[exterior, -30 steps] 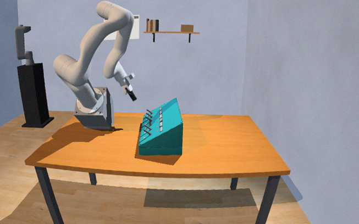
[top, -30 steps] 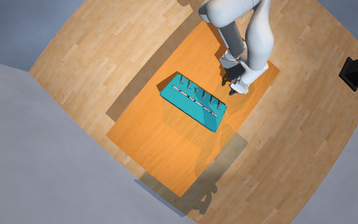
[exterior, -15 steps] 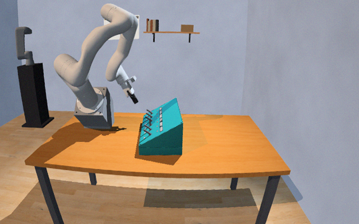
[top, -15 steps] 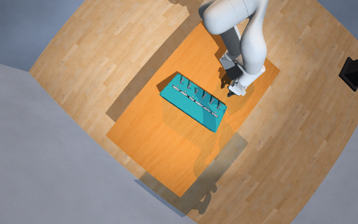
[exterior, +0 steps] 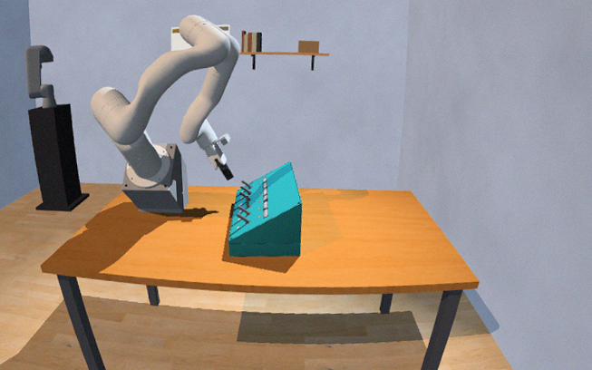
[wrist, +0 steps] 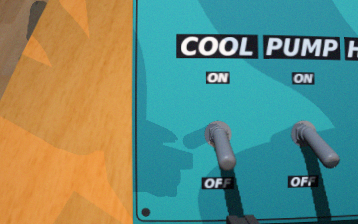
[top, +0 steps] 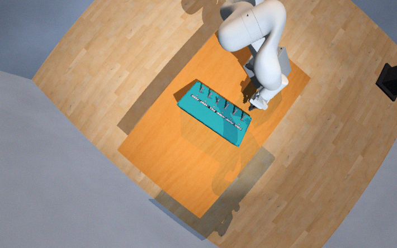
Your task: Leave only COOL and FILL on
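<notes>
A teal sloped console [top: 216, 124] [exterior: 270, 232] [wrist: 165, 100] stands on the orange table [top: 164, 163] [exterior: 366, 246], with a row of grey toggle switches along its lower edge. In the wrist view the COOL lever [wrist: 222, 147] and the PUMP lever [wrist: 317, 145] both point down toward their OFF labels. The other switches, FILL among them, are too small to read in the top and exterior views. My gripper [top: 251, 108] [exterior: 228, 173] [wrist: 241, 219] is shut and empty. It hovers just off the console's COOL end, a little above and in front of the COOL lever, not touching it.
The arm's grey base [top: 283, 58] [exterior: 156, 190] sits on the table behind the console. A black stand [exterior: 55, 158] [top: 387, 81] is on the floor beyond the table. A wall shelf [exterior: 283, 52] hangs at the back.
</notes>
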Tool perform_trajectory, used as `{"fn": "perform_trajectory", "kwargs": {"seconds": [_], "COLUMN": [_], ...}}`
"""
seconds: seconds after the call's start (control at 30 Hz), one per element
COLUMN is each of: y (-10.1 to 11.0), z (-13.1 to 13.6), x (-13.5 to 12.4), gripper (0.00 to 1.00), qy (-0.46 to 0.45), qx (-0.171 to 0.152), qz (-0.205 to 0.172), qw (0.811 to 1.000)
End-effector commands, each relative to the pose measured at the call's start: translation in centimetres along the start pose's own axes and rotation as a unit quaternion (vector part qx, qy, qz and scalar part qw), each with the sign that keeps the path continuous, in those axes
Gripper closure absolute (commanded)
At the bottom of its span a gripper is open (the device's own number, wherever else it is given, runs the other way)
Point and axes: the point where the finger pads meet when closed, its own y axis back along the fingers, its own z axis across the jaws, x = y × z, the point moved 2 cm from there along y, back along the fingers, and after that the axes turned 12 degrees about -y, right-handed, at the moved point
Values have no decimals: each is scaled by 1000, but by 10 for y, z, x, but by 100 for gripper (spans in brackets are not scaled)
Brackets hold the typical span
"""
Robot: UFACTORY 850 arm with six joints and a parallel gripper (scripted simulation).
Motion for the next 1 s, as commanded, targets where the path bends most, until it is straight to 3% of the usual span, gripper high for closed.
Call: {"fn": "perform_trajectory", "kwargs": {"seconds": [0.0, 0.47, 0.97], "y": [-20, -44, -47], "z": [-1, -1, -1], "x": [1, 1, 1], "gripper": [100, 100, 100], "qy": [0, 0, 0], "qx": [1, 1, 1], "qz": [1, 1, 1], "qw": [1000, 1000, 1000]}}
